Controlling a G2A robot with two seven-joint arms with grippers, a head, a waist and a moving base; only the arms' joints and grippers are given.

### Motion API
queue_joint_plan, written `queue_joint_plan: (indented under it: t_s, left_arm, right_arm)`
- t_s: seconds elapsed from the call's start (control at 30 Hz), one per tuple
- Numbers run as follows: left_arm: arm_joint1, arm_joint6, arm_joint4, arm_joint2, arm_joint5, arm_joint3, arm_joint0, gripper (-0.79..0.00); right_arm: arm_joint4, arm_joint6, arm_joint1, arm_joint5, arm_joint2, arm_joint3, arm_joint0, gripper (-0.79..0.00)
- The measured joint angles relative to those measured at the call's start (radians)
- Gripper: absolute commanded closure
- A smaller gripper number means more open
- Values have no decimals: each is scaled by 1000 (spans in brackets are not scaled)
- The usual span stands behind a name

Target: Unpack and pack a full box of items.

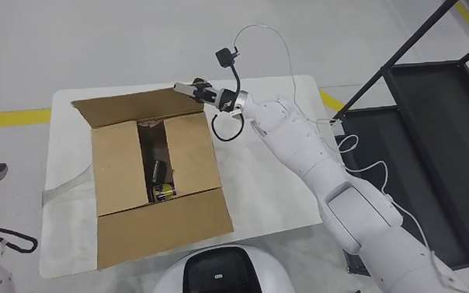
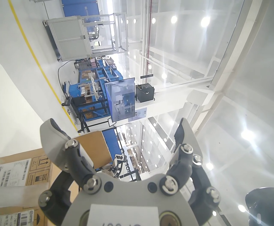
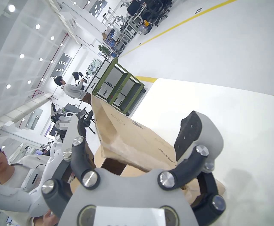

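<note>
Cardboard flap edge [image 3: 119, 145] of the box [image 1: 115, 178] sits between the right gripper's [image 3: 132, 124] spread fingers [image 3: 191, 130].

The brown cardboard box [image 2: 94, 147] bears white barcode labels [image 2: 12, 173] and black handling pictograms [image 2: 41, 160], upward arrows among them, all print too small to read.

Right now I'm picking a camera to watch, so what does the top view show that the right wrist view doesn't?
Top only: inside the box, a can and a dark item. Right wrist only: the flap edge-on between the open right jaws, and a green cart beyond. Both: the box, that flap and the white table.
</note>
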Motion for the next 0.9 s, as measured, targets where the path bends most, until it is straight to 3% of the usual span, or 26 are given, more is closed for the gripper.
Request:
queue_joint_plan:
  t_s: [0.4, 0.9]
  left_arm:
    - [-3, -9, 32, 7, 8, 10, -8, -785]
    - [-8, -19, 52, 13, 2, 14, -4, -785]
  right_arm:
    - [-52, 87, 36, 14, 41, -130, -67, -785]
    - [-48, 169, 99, 69, 162, -446, -208, -776]
